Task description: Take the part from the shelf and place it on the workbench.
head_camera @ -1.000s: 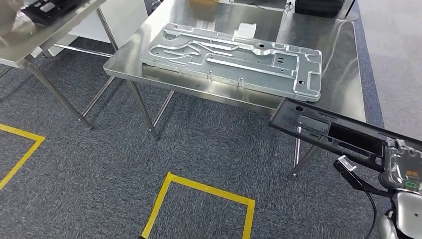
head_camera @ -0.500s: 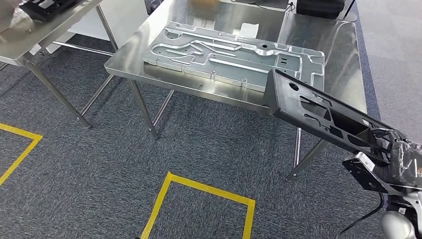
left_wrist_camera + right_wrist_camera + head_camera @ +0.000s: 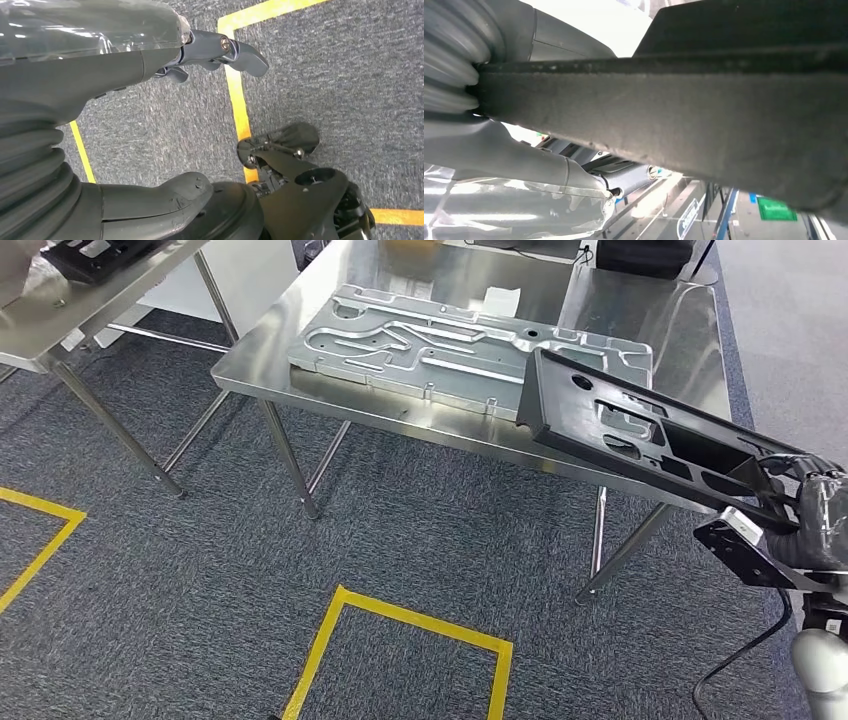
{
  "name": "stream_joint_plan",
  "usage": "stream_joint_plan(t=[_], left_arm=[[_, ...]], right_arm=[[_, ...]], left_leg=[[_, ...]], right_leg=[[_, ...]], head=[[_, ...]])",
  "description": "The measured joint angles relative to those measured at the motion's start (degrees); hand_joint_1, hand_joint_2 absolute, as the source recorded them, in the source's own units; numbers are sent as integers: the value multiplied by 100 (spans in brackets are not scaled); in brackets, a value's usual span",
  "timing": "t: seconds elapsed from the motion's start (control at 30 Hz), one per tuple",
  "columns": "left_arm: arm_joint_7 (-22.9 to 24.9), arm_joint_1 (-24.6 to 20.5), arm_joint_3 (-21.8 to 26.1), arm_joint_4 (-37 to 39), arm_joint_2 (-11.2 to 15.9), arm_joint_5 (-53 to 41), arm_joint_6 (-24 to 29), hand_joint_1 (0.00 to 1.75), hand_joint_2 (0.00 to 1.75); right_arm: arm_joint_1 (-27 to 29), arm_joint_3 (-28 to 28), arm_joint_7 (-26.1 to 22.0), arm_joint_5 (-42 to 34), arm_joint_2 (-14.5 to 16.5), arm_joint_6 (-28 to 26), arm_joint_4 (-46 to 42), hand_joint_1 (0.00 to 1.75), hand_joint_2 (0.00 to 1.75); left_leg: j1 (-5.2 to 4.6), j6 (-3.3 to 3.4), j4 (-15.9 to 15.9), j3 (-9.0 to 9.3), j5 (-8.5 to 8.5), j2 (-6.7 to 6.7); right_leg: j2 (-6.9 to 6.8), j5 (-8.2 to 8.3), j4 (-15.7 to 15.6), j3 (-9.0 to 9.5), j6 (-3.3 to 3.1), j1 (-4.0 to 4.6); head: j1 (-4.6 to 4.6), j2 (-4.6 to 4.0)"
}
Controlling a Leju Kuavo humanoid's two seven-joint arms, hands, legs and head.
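A long black moulded part (image 3: 640, 430) hangs tilted in the air, and my right hand (image 3: 810, 530) grips its near end at the right edge of the head view. Its far end lies over the front right corner of the steel workbench (image 3: 690, 330), overlapping the big silver stamped plate (image 3: 450, 340) that lies on the bench. In the right wrist view the part's dark underside (image 3: 674, 115) runs out from between the hand's thumb and fingers. My left hand (image 3: 125, 75) hangs over the carpet, its fingers (image 3: 240, 50) apart and holding nothing.
A second steel table (image 3: 60, 310) stands at the left with another black part (image 3: 100, 255) on it. A black case (image 3: 645, 255) sits at the workbench's far end. Yellow tape (image 3: 400, 620) marks a square on the grey carpet in front of the bench legs (image 3: 290, 460).
My right hand has lifted the black part and swung it up and forward. Its far end has gone from the bench's front edge to further over the bench top.
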Motion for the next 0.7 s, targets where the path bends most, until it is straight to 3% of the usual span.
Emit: stream_joint_plan(t=[0.1,0.17,0.27,0.3,0.37,0.4,0.43,0.47,0.53,0.57,0.6,0.63,0.7], left_arm=[[18,0,0,0,0,47,-32,0,175],[40,-2,0,0,3,64,-47,0,175],[80,4,0,-3,-13,61,-79,0,175],[90,8,0,-4,-20,59,-84,0,175],[105,16,0,-4,-23,58,-87,0,175],[110,21,0,-4,-23,59,-87,0,175],[114,29,0,-4,-24,59,-86,0,175],[116,38,0,-4,-24,61,-85,0,175],[116,49,0,-4,-24,64,-83,0,175],[115,46,0,1,-14,67,-79,0,175],[114,40,-1,5,-7,70,-76,0,175],[113,36,-2,9,-1,73,-73,0,175],[111,25,-5,12,0,75,-70,0,175]], right_arm=[[24,49,31,37,-23,-11,91,175,175],[57,74,33,55,-37,-22,133,175,175],[168,95,35,67,-80,-66,133,175,175],[212,97,33,71,-91,-101,136,175,175],[317,99,27,76,-98,-170,156,175,175],[382,100,25,81,-97,-189,169,175,175],[451,100,24,88,-94,-196,185,175,175],[511,100,23,97,-90,-201,198,175,175],[592,100,16,111,-81,-218,215,175,175],[614,100,13,115,-68,-233,225,175,175],[634,101,10,116,-54,-251,234,175,175],[661,102,10,118,-37,-267,244,175,175],[722,102,14,123,-14,-281,256,175,175]], left_leg=[[-3,8,10,-2,-9,1],[-20,61,-7,1,-57,4],[45,157,-244,200,-73,6],[78,172,-320,291,-67,10],[101,165,-367,411,-110,26],[113,139,-363,463,-151,30],[129,109,-358,524,-201,32],[152,74,-349,597,-262,32],[204,-22,-313,760,-422,40],[215,-80,-286,819,-507,44],[216,-136,-271,856,-575,48],[206,-183,-267,878,-627,54],[200,-251,-313,956,-704,67]], right_leg=[[2,3,-11,0,5,-10],[7,-12,-56,13,48,-25],[-8,-58,-16,53,122,-1],[-17,-135,183,-36,143,-3],[-26,-387,888,-462,193,-57],[-31,-459,1214,-696,228,-94],[-39,-425,1385,-860,264,-133],[-51,-260,1331,-911,301,-169],[-107,273,675,-705,390,-234],[-135,444,338,-572,417,-234],[-154,515,122,-477,393,-227],[-162,476,47,-439,342,-208],[-134,347,70,-414,180,-185]], head=[[0,0],[-5,0],[1,1],[8,1],[21,1],[21,1],[21,1],[20,1],[22,1],[41,0],[58,0],[64,0],[48,1]])
